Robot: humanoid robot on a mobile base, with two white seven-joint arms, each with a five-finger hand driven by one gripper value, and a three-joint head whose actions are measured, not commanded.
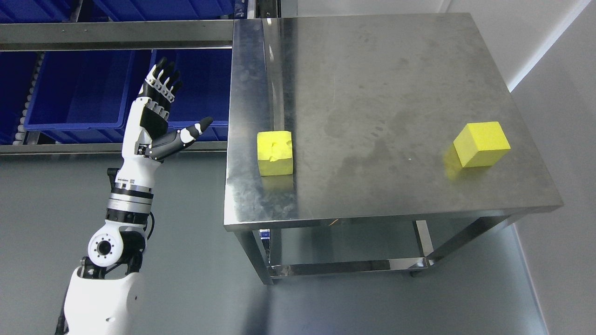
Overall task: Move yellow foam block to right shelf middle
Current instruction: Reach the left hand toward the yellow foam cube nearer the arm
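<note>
Two yellow foam blocks rest on a steel table (372,93). One yellow block (275,152) is near the table's left edge, with dents in its top. The other yellow block (482,144) stands near the right edge, turned at an angle. My left hand (170,109) is raised to the left of the table, clear of its edge, fingers straight and thumb pointing toward the table, holding nothing. It is well left of the nearer block. The right arm does not show.
Blue bins (88,88) fill a metal rack (116,39) behind my left hand. The table has a lower frame (344,267) on a grey floor. A white wall (554,56) runs along the right side.
</note>
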